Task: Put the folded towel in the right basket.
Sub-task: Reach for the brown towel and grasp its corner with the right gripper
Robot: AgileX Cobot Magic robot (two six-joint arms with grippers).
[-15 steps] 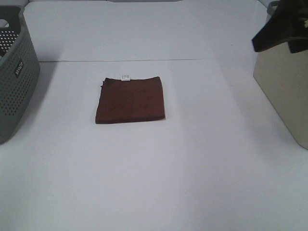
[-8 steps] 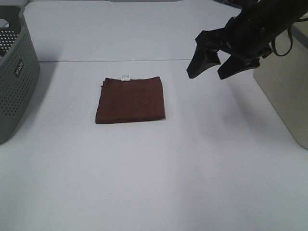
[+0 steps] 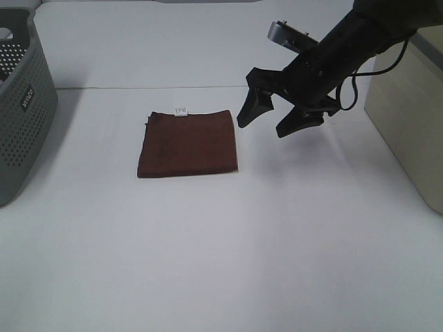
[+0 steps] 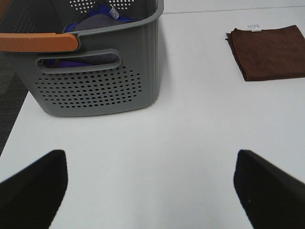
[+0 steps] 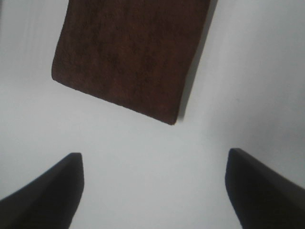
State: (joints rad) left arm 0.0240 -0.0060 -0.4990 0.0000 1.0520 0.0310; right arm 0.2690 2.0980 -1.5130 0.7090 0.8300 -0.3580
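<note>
Folded brown towel, laid flat on the table. The right claw is held just beside the towel, spread wide, with nothing gripped.

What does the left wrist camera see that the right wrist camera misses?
Only the left wrist view shows the grey basket with its orange handle and some blue cloth inside, plus the open left gripper. Only the right wrist view shows the open right gripper, which hovers near a corner of the folded brown towel. Both show that towel lying flat on the white table.
</note>
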